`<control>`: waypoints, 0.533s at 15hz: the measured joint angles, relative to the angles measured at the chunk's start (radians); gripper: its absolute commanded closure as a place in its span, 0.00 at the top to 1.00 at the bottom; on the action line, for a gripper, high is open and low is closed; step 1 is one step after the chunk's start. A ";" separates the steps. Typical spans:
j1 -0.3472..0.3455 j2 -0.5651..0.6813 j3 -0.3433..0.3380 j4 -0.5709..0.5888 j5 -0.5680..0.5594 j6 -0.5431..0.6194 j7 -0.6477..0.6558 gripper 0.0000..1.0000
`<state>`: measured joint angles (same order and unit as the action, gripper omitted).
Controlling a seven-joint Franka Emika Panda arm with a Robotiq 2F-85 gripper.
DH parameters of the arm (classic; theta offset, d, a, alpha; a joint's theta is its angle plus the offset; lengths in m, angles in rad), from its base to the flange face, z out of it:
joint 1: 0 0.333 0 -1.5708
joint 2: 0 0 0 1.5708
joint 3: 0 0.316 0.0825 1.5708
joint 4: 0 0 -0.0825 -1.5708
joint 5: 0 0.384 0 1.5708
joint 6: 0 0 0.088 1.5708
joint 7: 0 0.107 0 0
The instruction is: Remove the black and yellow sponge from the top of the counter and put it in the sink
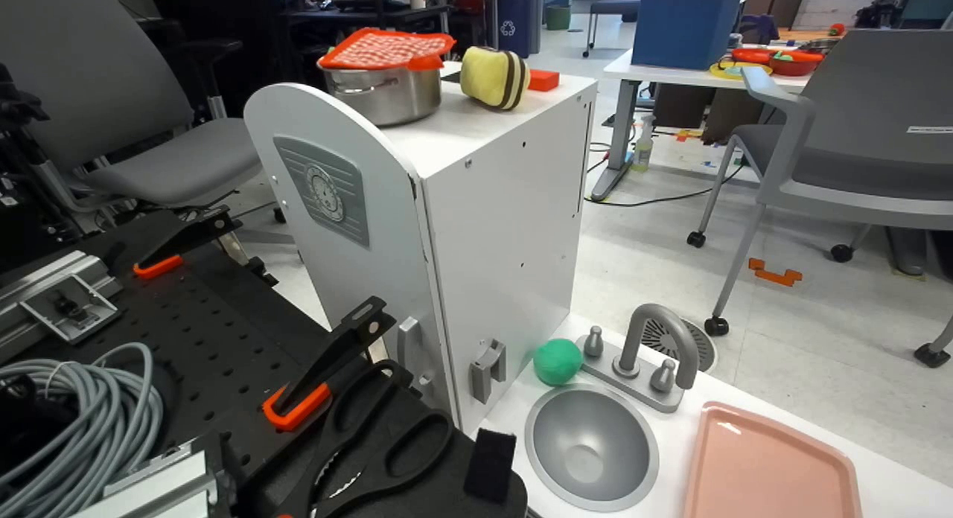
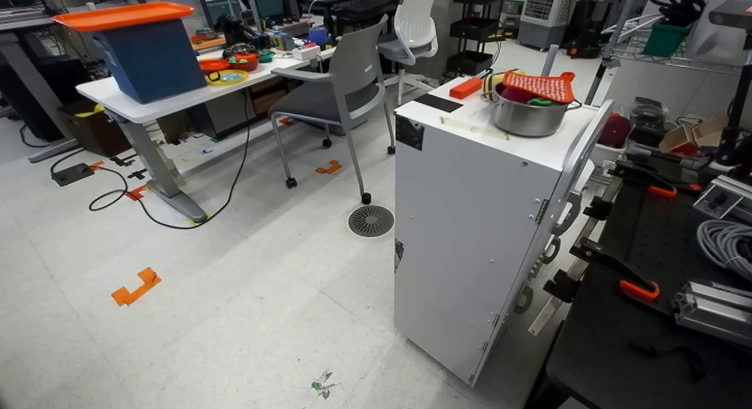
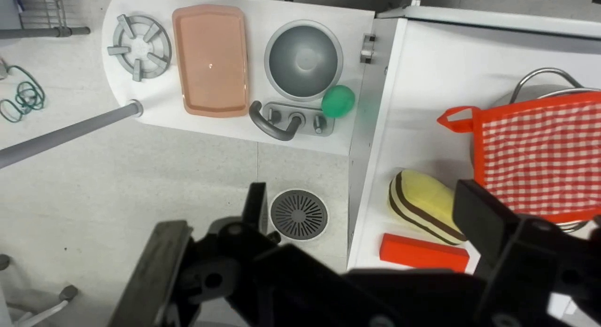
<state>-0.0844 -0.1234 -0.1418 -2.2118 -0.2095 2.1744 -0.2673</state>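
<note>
Pickup step imo: gripper [image 3: 361,195] spread wide, nothing held, striped yellow sponge [image 3: 425,205] sitting on the toy-kitchen cabinet [image 1: 506,220]. Next probably center over the sponge, descend, pinch.

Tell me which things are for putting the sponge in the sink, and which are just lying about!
Needed for the job:
striped yellow sponge
counter, where the sponge sits
sink, where it should go
hand, open

Just lying about:
green ball, by the sink
pink tray
red block
metal pot
checked pot holder
</note>
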 measured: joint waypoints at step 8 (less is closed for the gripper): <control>0.001 0.040 0.015 0.068 0.000 -0.089 0.015 1.00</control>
<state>-0.0838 -0.0838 -0.1272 -2.1436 -0.2090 2.0857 -0.2523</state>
